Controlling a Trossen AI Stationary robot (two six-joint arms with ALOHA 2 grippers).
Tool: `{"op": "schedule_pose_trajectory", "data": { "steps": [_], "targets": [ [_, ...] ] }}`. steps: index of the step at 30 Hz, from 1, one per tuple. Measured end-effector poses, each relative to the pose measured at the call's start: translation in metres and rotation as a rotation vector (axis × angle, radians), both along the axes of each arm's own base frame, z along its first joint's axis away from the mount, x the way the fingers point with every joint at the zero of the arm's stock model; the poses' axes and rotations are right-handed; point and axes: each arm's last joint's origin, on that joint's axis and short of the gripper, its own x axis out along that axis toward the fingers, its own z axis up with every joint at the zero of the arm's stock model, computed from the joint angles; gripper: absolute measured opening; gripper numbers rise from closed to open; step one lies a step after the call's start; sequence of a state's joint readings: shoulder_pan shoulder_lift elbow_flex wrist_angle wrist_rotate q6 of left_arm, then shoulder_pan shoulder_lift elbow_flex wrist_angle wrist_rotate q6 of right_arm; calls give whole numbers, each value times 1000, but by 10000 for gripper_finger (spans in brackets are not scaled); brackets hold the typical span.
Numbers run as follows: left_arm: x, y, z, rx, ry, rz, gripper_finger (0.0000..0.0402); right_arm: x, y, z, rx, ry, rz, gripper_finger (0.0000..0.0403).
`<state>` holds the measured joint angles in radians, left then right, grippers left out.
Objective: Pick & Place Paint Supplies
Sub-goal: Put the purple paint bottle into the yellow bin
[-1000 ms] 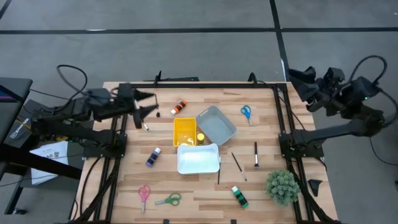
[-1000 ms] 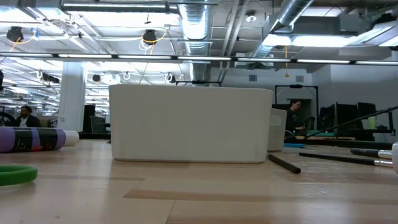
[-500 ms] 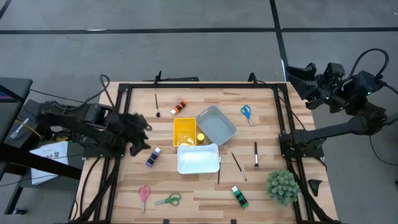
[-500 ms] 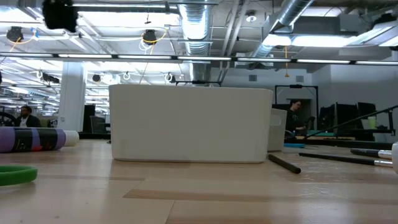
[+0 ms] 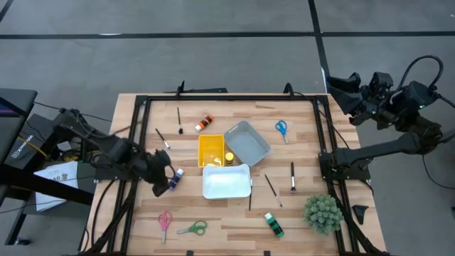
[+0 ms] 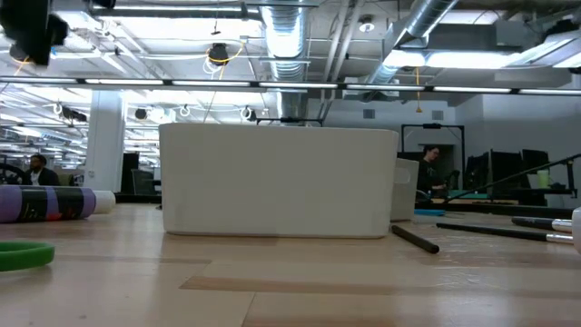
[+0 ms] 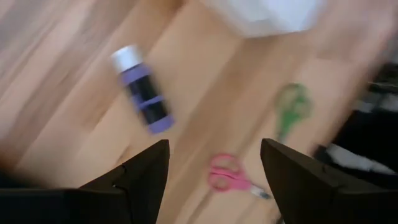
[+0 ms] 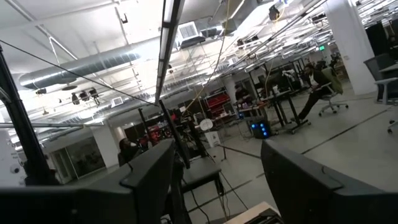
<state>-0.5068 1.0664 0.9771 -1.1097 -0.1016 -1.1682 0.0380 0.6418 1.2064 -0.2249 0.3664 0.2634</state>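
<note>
Purple paint bottle (image 5: pixel 175 178) lies on the wooden surface (image 5: pixel 298 213) just beside the white tray (image 5: pixel 226 181), on the side toward the left arm. Directly over that bottle hangs the left end effector (image 5: pixel 163 178), fingers spread wide and holding nothing; its wrist view looks down on the bottle, the pink scissors (image 7: pixel 231 176) and the green scissors (image 7: pixel 291 106). Touching the white tray on its far side sit a yellow tray (image 5: pixel 211 149) and a grey tray (image 5: pixel 247 141), with a small yellow bottle (image 5: pixel 229 157) between them. An orange bottle (image 5: pixel 205 122) lies beyond the yellow tray, blue scissors (image 5: pixel 281 128) beyond the grey one. Two brushes (image 5: pixel 292 177) lie on the white tray's other side, near a green bottle (image 5: pixel 274 224) and a fuzzy plant (image 5: pixel 323 212). The right end effector (image 5: pixel 348 98) waits past the surface's far corner, raised, open and empty.
</note>
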Motion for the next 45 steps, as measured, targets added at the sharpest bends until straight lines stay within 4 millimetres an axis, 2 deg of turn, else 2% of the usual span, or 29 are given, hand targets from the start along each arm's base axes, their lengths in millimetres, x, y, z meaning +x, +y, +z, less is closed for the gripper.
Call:
{"op": "schedule_pose_trajectory", "data": {
  "steps": [5, 10, 18, 28, 35, 45],
  "targets": [
    [-3, -13, -40, 61, 146, 93, 247, 0, 0, 0, 2, -1, 0, 238],
    [-3, -22, -74, 90, 209, 133, 247, -1, 0, 0, 2, -3, 0, 238],
    [9, -30, -105, 28, 143, 194, 248, -1, 0, 0, -1, -3, -1, 238],
    [16, -33, -132, 130, 201, 286, 248, -2, 0, 0, 0, -4, -1, 238],
    [23, -37, -145, 172, 188, 285, 241, -12, 0, 2, 1, -31, -1, 238],
    [24, -37, -139, 136, 153, 284, 141, -22, -1, 2, 2, -58, -1, 238]
  ]
}}
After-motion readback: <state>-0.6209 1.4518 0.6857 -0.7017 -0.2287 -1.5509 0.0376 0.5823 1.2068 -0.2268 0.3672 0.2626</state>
